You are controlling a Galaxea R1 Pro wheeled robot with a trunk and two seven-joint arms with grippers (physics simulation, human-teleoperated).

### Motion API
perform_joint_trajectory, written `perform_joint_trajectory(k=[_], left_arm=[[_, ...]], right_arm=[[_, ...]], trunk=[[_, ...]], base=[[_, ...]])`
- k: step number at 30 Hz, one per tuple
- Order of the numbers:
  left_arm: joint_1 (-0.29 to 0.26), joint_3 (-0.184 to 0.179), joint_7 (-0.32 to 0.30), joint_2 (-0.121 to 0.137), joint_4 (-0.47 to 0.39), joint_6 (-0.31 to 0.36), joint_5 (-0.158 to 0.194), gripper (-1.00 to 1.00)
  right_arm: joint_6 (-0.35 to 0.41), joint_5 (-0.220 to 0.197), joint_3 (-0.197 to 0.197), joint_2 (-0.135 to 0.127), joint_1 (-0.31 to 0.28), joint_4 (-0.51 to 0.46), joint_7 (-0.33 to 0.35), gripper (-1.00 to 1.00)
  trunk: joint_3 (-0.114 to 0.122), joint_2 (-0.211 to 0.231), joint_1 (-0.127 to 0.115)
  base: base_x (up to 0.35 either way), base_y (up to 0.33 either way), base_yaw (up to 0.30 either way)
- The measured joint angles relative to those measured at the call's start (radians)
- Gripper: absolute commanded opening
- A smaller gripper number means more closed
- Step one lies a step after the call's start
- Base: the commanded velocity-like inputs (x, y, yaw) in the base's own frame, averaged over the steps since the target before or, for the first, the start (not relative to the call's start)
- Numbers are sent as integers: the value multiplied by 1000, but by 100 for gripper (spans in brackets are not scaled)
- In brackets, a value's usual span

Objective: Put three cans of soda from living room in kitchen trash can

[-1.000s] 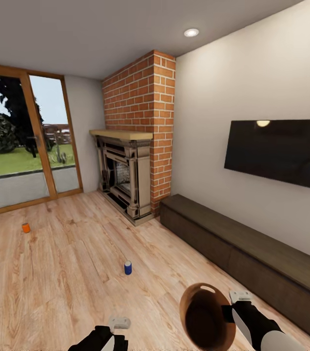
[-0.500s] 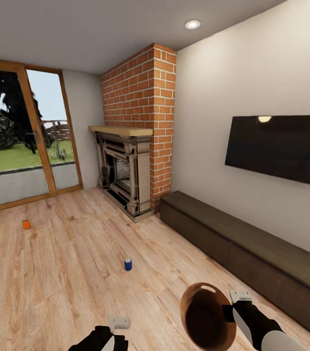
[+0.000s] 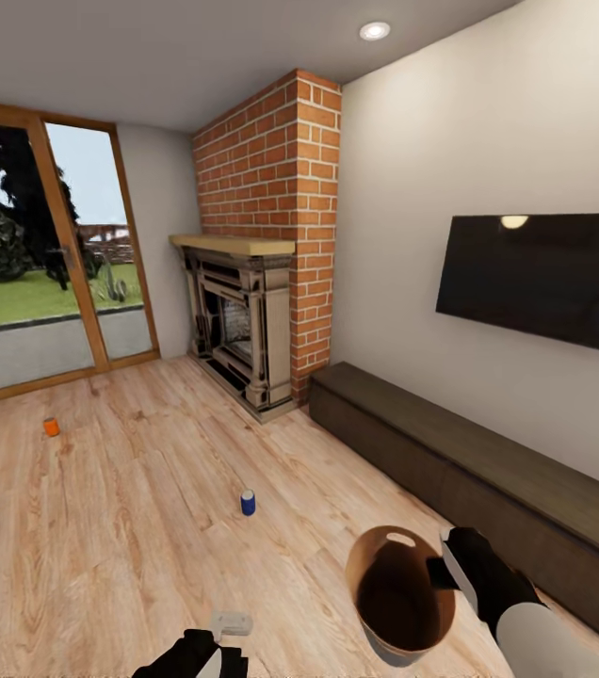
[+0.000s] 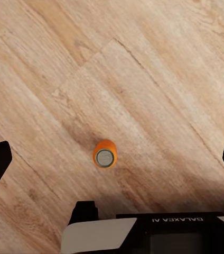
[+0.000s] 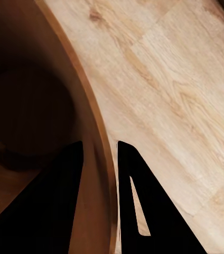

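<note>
Far left on the wood floor [image 3: 102, 527], near the glass doors [image 3: 40, 273], we see one orange can [image 3: 51, 427] standing upright, long axis vertical. Our left gripper [image 4: 112, 159] hangs over the floor with its fingers spread wide apart, and straight beneath it stands a second orange can [image 4: 105, 154], grey top facing up at the wrist camera. Further right, mid-floor, well short of the brick fireplace [image 3: 248, 325], the blue can [image 3: 248, 502] is upright too. On the right, our right gripper [image 5: 100, 159] is clamped on the bin [image 3: 399, 591], one finger inside the brown wall and one outside; the bin hangs tilted, mouth toward us. We judge the main risks are these: a misaligned descent could knock the can below us over and send it rolling, and the rim-only pinch may let the bin swing or slip while we move.
</note>
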Motion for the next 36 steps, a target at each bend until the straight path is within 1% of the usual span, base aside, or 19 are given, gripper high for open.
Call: perform_joint_trajectory(k=[1,7,18,21,25,27,32,36], left_arm=[[0,1,0,0,0,0,0,100],[0,1,0,0,0,0,0,100],[0,1,0,-1,-2,-1,0,100],[0,2,0,-1,-2,-2,1,100],[0,2,0,-1,-2,-4,1,100],[0,2,0,-1,-2,-5,1,100],[0,3,0,0,-6,-6,1,100],[0,3,0,0,-8,-7,1,100]], right_arm=[[31,1,2,-2,-8,-18,-1,-100],[71,3,3,-8,-33,-53,-2,-100],[79,5,7,-9,-38,-59,-5,-100],[80,4,18,-5,-38,-59,-5,-100],[79,3,36,-6,-38,-58,-5,-100],[80,7,40,-6,-38,-58,-6,-100],[79,-2,47,-4,-38,-58,-5,-100],[80,3,51,-2,-38,-58,-5,-100]], trunk=[[-2,0,0],[-11,0,0],[-29,0,0],[-34,0,0],[-41,0,0],[-44,0,0],[-52,0,0],[-57,0,0]], base=[[0,0,0],[0,0,0],[0,0,0],[0,0,0],[0,0,0],[0,0,0],[0,0,0],[0,0,0]])
